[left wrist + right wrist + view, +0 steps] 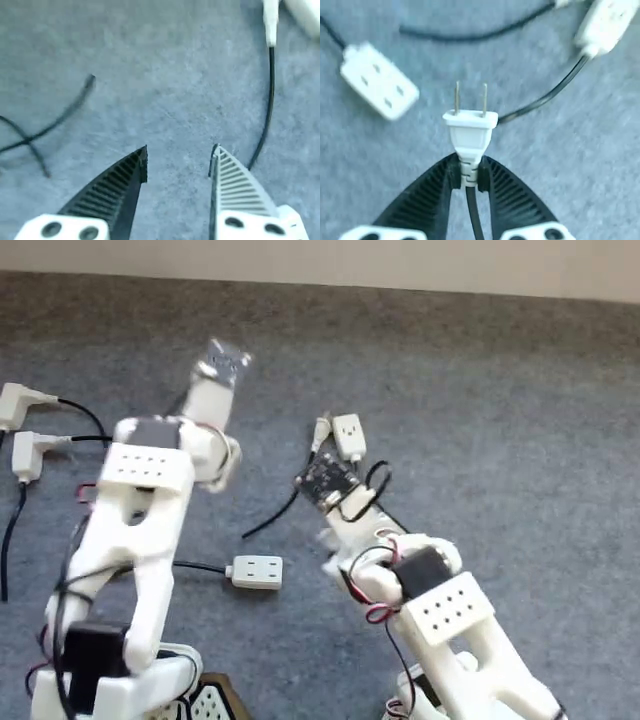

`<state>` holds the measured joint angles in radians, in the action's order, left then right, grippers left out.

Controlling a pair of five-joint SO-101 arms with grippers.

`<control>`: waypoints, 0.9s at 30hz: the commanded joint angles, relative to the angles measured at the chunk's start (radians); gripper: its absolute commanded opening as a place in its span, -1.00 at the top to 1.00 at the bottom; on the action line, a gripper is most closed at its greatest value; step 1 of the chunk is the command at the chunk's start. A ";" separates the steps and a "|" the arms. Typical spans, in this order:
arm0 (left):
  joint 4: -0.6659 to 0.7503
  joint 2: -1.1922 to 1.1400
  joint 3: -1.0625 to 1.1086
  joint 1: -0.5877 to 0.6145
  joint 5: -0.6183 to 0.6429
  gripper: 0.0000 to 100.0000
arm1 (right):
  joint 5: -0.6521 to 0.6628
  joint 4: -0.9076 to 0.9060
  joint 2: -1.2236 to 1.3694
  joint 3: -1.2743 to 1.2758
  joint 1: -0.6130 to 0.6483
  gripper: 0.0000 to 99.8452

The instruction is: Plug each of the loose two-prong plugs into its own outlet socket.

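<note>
1. Your right hand is closed on a white two-prong plug. Its black fingers pinch the plug at the neck, where the black cord leaves the body. Both prongs stick out free and point away from the hand.
2. Your left hand is partly open and holds nothing. One finger is black, the other is white, and you see grey table through the gap.
3. In the high view, the nearer outlet socket lies flat on the table between the two arms, at the end of a black cable. It is apart from both hands.
4. The farther outlet socket lies just beyond the right hand, near the held plug but not touching it.
5. In the right wrist view, the prongs point to the table between the two sockets.
6. Farthest to the left in the high view, two plugs lie side by side. Each is on its own dark cord, and both are plugged into sockets of their own.
</note>
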<state>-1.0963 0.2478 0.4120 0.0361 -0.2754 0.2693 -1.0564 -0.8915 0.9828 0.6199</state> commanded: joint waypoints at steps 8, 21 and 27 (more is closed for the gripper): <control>-0.026 0.588 0.148 0.030 -0.009 0.54 | -0.037 0.228 0.022 0.010 0.148 0.99; 0.077 1.158 0.677 -0.102 0.031 0.26 | -0.121 0.295 0.193 0.012 0.174 0.99; 0.084 1.254 0.794 -0.162 0.112 0.26 | -0.152 0.295 0.193 0.039 0.202 0.99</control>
<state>-1.0334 1.4523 1.1607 -0.1005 -0.1864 0.1312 -0.7787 -0.6935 1.0273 0.7902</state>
